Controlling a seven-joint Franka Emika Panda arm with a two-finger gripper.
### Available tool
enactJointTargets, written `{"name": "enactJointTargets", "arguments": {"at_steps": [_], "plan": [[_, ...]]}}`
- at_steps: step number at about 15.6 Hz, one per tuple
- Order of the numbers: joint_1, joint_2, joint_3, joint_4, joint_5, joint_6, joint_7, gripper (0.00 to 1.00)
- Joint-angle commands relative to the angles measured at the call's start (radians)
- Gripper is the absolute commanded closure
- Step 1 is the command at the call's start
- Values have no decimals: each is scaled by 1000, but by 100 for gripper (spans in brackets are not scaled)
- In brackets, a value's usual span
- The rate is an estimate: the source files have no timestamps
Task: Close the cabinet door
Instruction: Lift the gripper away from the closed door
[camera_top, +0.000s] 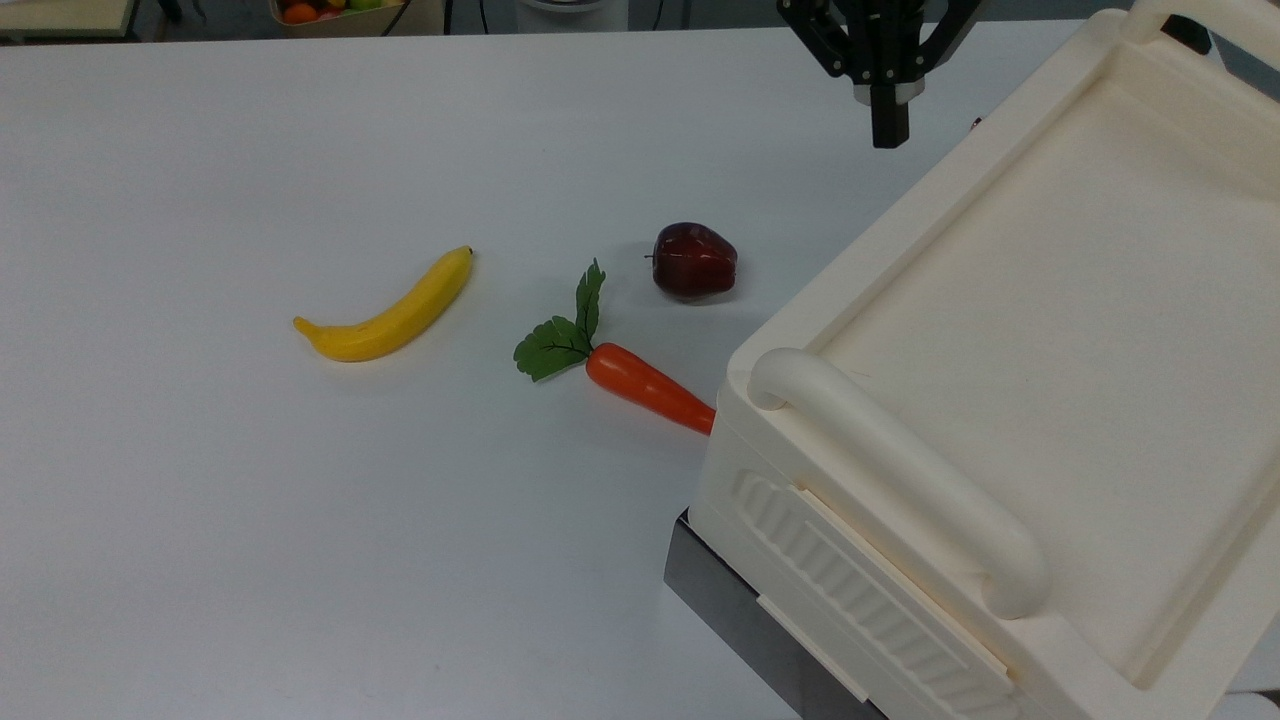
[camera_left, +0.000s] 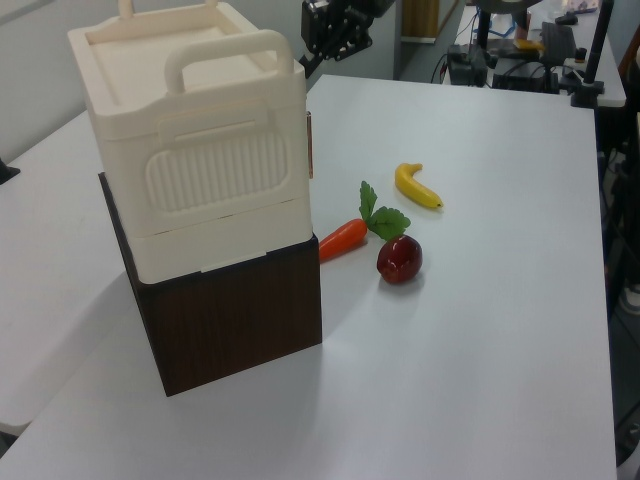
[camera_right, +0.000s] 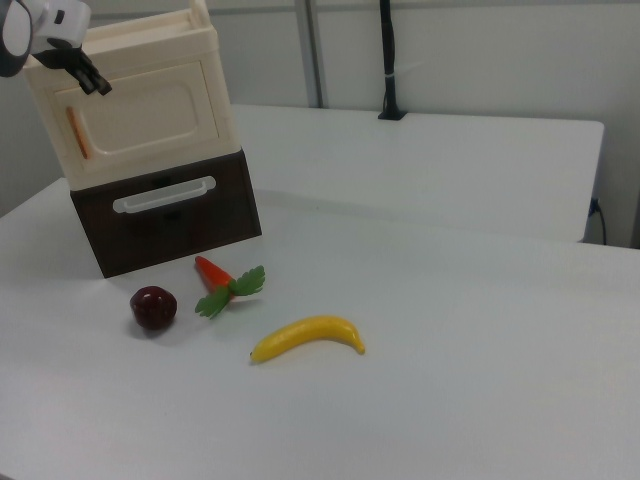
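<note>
We judge the cabinet door (camera_right: 135, 122) light and stiff, lying flush on the cabinet (camera_right: 205, 55) at upper left; we would push near its copper strip. The gripper (camera_top: 889, 135) holds nothing, its fingers together.

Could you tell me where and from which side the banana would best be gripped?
Grip the banana across its thick middle, coming straight down from above. It lies flat on the white table, apart from the carrot; the jaws should straddle the narrow width, square to its curve.
</note>
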Motion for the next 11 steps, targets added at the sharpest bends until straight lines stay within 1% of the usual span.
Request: {"name": "enactJointTargets", "arguments": {"at_steps": [1, 4, 7, 11], "plan": [[36, 12, 6, -18, -47, 25, 29, 100], [43, 24, 7, -21, -47, 97, 33, 100], [42, 33, 7, -20, -43, 132, 49, 100], [39, 27, 7, -38, -47, 136, 48, 100]]}}
